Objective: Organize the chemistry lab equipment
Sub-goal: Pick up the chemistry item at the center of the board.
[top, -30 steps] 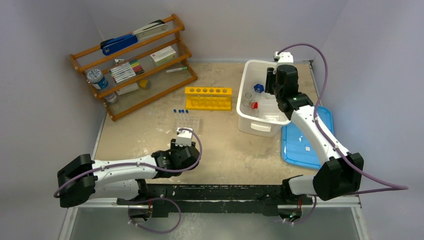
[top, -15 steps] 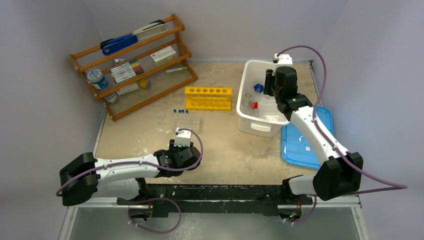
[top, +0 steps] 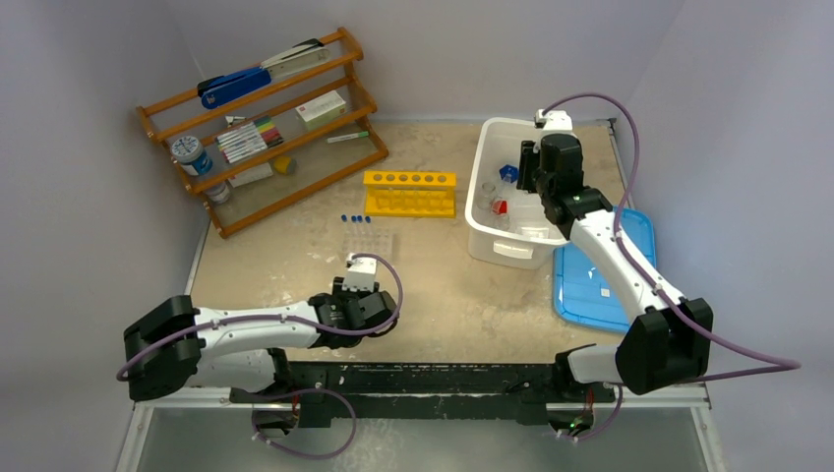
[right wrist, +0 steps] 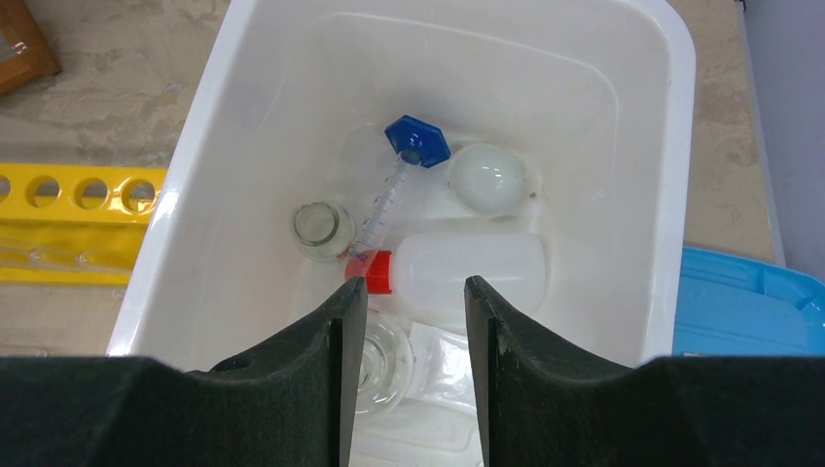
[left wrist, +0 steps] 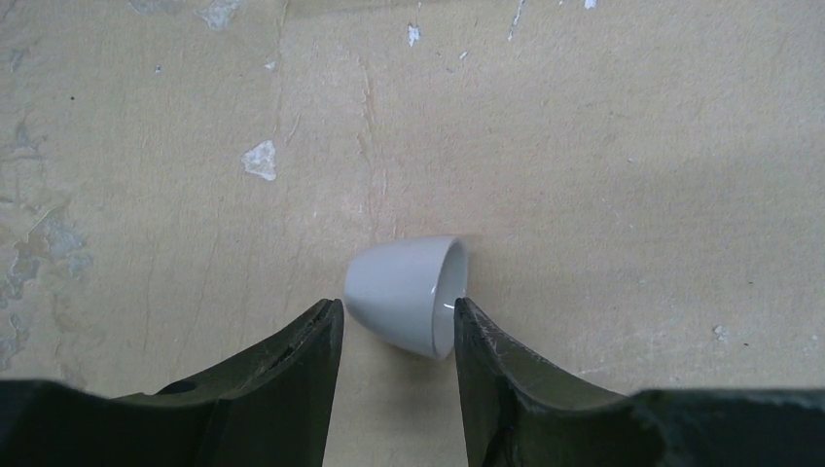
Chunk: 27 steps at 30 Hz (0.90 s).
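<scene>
Ceramic-looking white cup (left wrist: pixel 404 292) lies on its side on table (left wrist: pixel 584 146), mouth facing right, well to the near side of yellow rack (top: pixel 409 193), by the arm bases. L gripper (left wrist: pixel 397 304) is low over it, jaws approx half wide, tips straddling the cup's near part: right tip at the rim, left tip just beside the rounded base. Not clamped, far as I can tell.

Step in hand, my read: pick the cup. To do it well, push fwd so pads sit on the cup's centreline. Base is rounded and looks smooth, so an off-centre pinch will likely squirt it out. Close slow, lift straight.

Clear tube tray (top: pixel 369 241) sits just near side of rack, blue-capped tubes (top: pixel 355 218) btwn the two. White bin (top: pixel 489 147) is just right of rack. R gripper (right wrist: pixel 413 282) hangs over it, jaws apart, empty, w/ squeeze bottle (right wrist: pixel 496 272) below. Keep R parked.
</scene>
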Available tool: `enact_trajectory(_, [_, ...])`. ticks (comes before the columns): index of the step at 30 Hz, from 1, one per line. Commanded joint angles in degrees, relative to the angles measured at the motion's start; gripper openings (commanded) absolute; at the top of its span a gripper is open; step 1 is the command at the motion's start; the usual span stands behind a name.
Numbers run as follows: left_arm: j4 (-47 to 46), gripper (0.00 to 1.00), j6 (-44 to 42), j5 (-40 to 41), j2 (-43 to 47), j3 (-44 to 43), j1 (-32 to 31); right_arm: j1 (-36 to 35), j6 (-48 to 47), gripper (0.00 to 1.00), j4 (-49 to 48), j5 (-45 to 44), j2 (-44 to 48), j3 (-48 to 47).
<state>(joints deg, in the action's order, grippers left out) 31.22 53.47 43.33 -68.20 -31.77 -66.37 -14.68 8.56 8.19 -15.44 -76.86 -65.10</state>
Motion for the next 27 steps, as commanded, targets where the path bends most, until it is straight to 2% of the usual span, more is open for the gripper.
enact_trajectory(1, [1.00, 0.45, 2.37, 1.56, -2.53, -2.46, -0.20, 0.09, 0.49, 0.45, -2.65, 0.45, 1.17, 0.29])
enact_trajectory(6, [0.91, 0.42, 4.25, 3.31, -7.47, -3.83, -0.25, 0.09, 0.26, 0.45, -2.96, 0.61, 1.19, 0.41])
enact_trajectory(11, [1.89, 0.19, 4.22, 4.79, -11.38, -5.95, -0.20, 0.09, -0.65, 0.45, -2.82, -0.05, 1.27, 0.63])
enact_trajectory(13, [2.58, 0.07, 4.09, 5.44, -11.19, -6.62, -0.21, 0.09, -0.99, 0.45, -2.96, -0.32, 1.27, 0.95])
enact_trajectory(15, [2.83, 0.00, 3.88, 5.62, -10.10, -7.23, -0.25, 0.09, -0.96, 0.45, -2.96, -0.36, 1.25, 1.11])
enact_trajectory(20, [2.21, 0.00, 1.34, 3.12, -5.18, -10.04, -0.17, 0.10, -0.31, 0.44, -2.95, 0.19, 3.18, 1.08])
enact_trajectory(22, [-0.02, 0.00, -1.07, 0.86, -2.82, -11.27, 0.22, 0.00, -1.19, 0.44, -3.22, 3.56, 5.24, 1.35])
enact_trajectory(27, [-7.99, 0.00, -6.31, -9.23, -2.81, -16.35, 6.23, -2.55, 1.32, 0.47, 0.37, 8.08, 9.77, 3.58])
